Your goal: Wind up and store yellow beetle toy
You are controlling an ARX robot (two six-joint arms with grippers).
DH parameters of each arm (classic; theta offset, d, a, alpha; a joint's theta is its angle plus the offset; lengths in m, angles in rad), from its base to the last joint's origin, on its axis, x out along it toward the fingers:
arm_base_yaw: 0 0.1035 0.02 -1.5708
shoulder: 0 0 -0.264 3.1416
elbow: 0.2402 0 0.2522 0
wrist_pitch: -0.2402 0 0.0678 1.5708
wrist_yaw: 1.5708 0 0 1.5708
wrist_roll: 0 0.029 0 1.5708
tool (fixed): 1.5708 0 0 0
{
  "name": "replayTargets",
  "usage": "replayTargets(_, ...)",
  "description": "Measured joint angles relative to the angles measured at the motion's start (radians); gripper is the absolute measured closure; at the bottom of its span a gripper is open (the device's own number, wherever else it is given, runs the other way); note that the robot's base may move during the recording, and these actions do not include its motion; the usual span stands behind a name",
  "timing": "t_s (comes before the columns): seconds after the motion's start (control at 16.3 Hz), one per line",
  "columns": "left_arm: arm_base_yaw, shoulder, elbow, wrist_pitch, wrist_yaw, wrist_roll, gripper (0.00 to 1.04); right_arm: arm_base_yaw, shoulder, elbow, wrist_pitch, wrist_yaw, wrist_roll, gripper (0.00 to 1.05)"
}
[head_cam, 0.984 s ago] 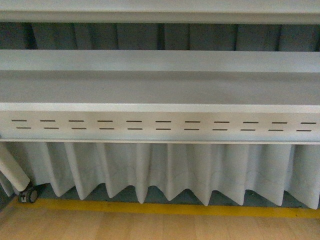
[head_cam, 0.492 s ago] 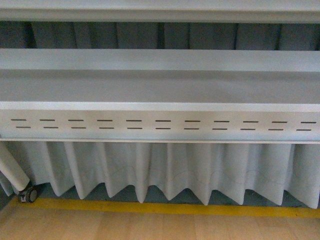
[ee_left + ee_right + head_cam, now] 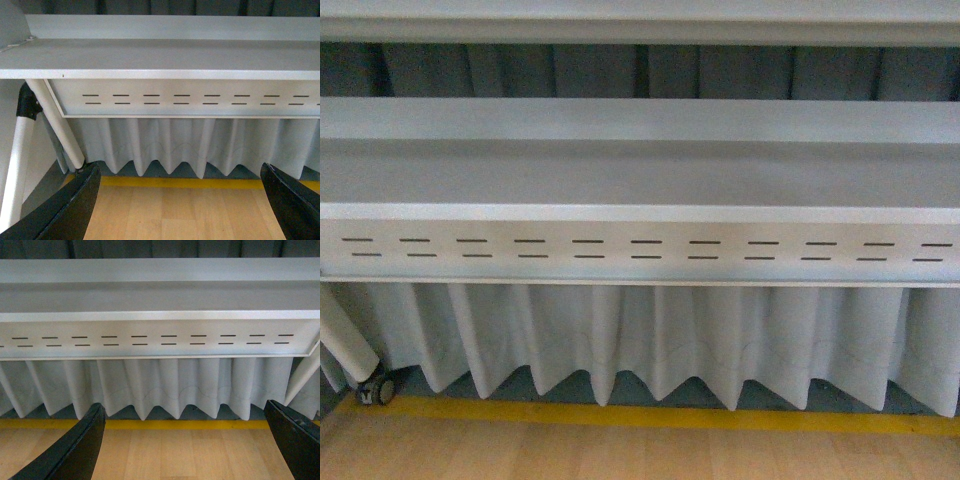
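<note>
The yellow beetle toy is out of view in every frame. My left gripper (image 3: 182, 210) is open and empty, its black fingertips (image 3: 75, 205) wide apart over wooden floor. My right gripper (image 3: 185, 450) is open and empty too, its black fingertips (image 3: 82, 445) spread over the same kind of floor. Neither arm shows in the front view.
A white table (image 3: 640, 165) with a slotted apron (image 3: 640, 250) fills the front view, with a pleated white skirt (image 3: 650, 340) under it. A yellow floor line (image 3: 650, 418) runs along the wooden floor. A white table leg with a castor (image 3: 375, 388) stands at the left.
The front view has shifted very slightly; nothing else has visibly changed.
</note>
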Motion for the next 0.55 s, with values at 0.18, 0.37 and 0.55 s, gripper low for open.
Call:
replayTargets(0.18, 0.000, 0.000, 0.000, 0.000, 0.000, 0.000, 0.07, 0.000, 0.000, 0.000, 0.000, 0.000, 0.000, 0.07)
replayTargets(0.37, 0.000, 0.000, 0.000, 0.000, 0.000, 0.000, 0.07, 0.000, 0.000, 0.000, 0.000, 0.000, 0.000, 0.07)
replayTargets(0.55, 0.000, 0.000, 0.000, 0.000, 0.000, 0.000, 0.07, 0.000, 0.000, 0.000, 0.000, 0.000, 0.000, 0.07)
